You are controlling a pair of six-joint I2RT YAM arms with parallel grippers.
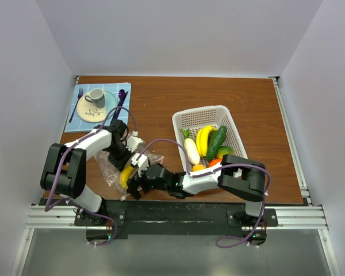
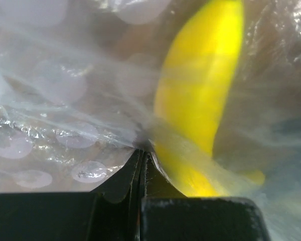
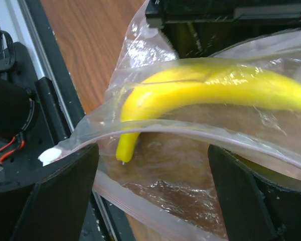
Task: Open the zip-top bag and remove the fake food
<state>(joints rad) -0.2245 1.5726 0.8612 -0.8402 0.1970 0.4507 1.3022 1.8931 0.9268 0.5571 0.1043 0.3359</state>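
Observation:
The clear zip-top bag (image 1: 112, 169) lies near the table's front left, mouth open, with a yellow banana (image 1: 126, 175) inside. My left gripper (image 1: 123, 158) is shut, pinching the bag's plastic (image 2: 65, 100) beside the banana (image 2: 200, 85). My right gripper (image 1: 136, 185) is open at the bag's mouth. In the right wrist view the pink zip strip (image 3: 215, 138) runs between its fingers (image 3: 65, 186), with the banana (image 3: 200, 93) just beyond. More fake food (image 1: 206, 144) lies in the white basket (image 1: 191, 118).
A blue placemat (image 1: 83, 121) with a plate, cup (image 1: 95, 98), fork and knife is at the back left. The white basket stands right of centre. The black mounting rail (image 1: 161, 213) runs along the near edge.

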